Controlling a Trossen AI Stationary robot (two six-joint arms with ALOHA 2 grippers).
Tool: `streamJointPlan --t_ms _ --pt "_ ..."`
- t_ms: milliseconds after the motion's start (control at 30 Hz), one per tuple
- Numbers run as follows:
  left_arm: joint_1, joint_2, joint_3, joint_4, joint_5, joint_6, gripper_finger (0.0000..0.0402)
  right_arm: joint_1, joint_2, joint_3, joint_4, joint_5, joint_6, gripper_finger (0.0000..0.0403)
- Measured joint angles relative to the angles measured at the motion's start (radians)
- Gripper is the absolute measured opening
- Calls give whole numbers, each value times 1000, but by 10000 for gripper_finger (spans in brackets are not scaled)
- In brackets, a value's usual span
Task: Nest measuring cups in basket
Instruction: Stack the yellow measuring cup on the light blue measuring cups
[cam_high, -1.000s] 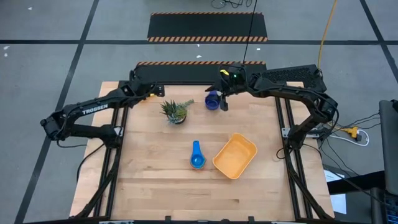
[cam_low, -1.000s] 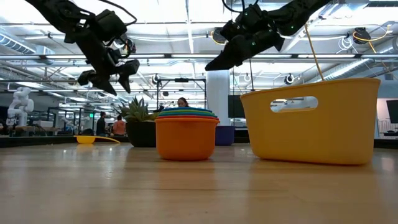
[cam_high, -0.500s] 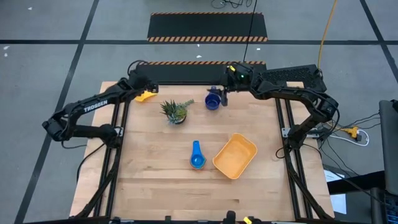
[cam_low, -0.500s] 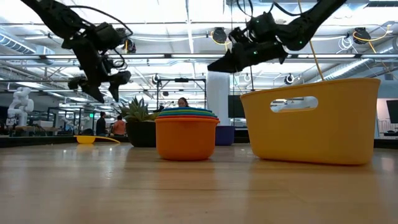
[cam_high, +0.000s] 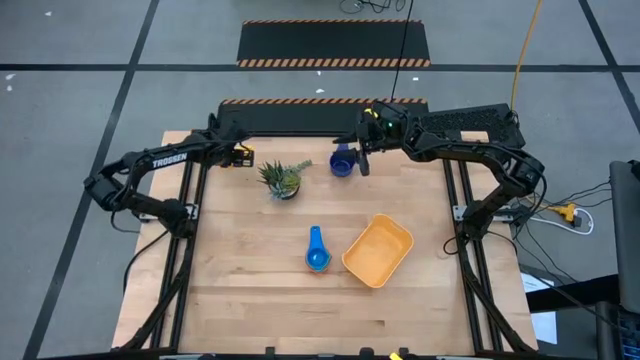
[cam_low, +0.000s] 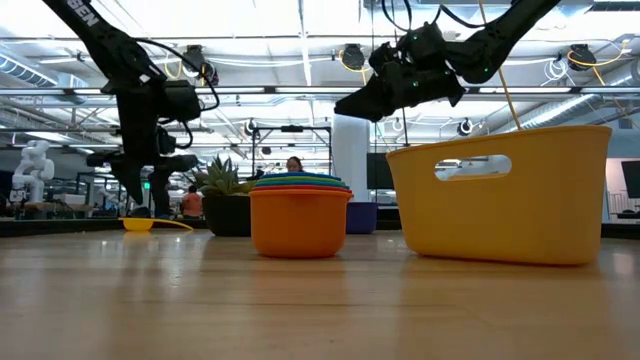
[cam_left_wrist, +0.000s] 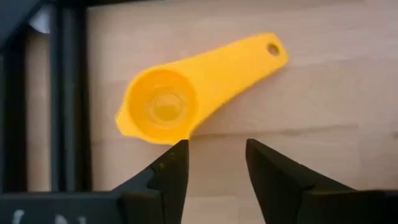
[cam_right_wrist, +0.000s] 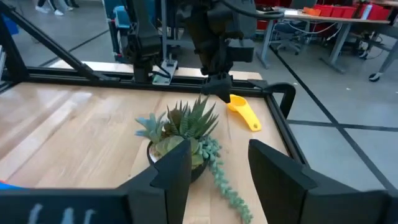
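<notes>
Above yellow cup (cam_left_wrist: 163, 109), left gripper (cam_left_wrist: 214, 165) spread, empty; right gripper (cam_right_wrist: 217, 165) spread

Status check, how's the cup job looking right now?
Left tool open over yellow cup. Right tool open beside dark blue cup. Basket empty. Plant sits between them.
</notes>
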Motion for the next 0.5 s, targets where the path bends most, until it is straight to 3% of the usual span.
streamJointPlan --t_ms 267,500 --pt "0 0 0 -19 22 192 155 2 0 0 -7 -25 -37 153" --pt "7 31 0 -100 6 217 214 2 0 0 17 -24 -29 153"
